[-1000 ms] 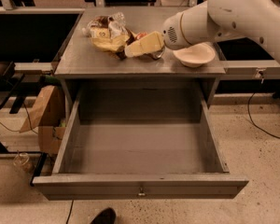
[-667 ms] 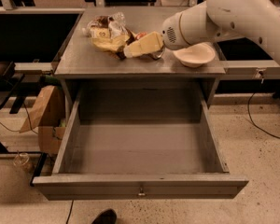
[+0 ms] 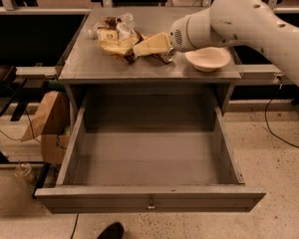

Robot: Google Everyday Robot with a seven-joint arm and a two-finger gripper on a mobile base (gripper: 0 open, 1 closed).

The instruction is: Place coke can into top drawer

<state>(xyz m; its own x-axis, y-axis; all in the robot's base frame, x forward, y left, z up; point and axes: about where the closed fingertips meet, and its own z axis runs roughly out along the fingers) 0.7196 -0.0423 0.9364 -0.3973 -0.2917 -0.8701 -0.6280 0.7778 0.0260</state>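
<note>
I look down on a grey metal cabinet. Its tabletop (image 3: 89, 66) is dull steel with soft reflections. Under the front edge the top drawer (image 3: 149, 195) stands pulled far out toward me, with a small keyhole knob (image 3: 150, 203) in the middle of its flat front panel. The floor (image 3: 269, 183) around it is pale and speckled. A dark cable (image 3: 267, 114) runs over it on the right, and to the left of the cabinet lean a brown cardboard box (image 3: 45, 118) and, lower, a clear plastic cup (image 3: 23, 171). The tip of a dark shoe (image 3: 112, 230) shows at the bottom. A black-fronted bench (image 3: 30, 39) adjoins the left side. About the middle of the tabletop, a little toward the left edge, lie the yellow-and-brown snack bags (image 3: 117, 39); a pale label on one carries print which I cannot read. The white bowl (image 3: 208, 59) sits near the front right corner. The white arm (image 3: 249, 19) comes in over the right edge. The gripper (image 3: 165, 54) is low over the tabletop between the bags and the bowl, mostly hidden by the wrist and a yellow bag, so I cannot tell how its jaws stand or whether they have hold of anything. The coke can (image 3: 169, 58) is there too, on the tabletop just beside the bags, not in the drawer. Only a silver end and a bit of dark red show, and I can read no brand writing on it.
</note>
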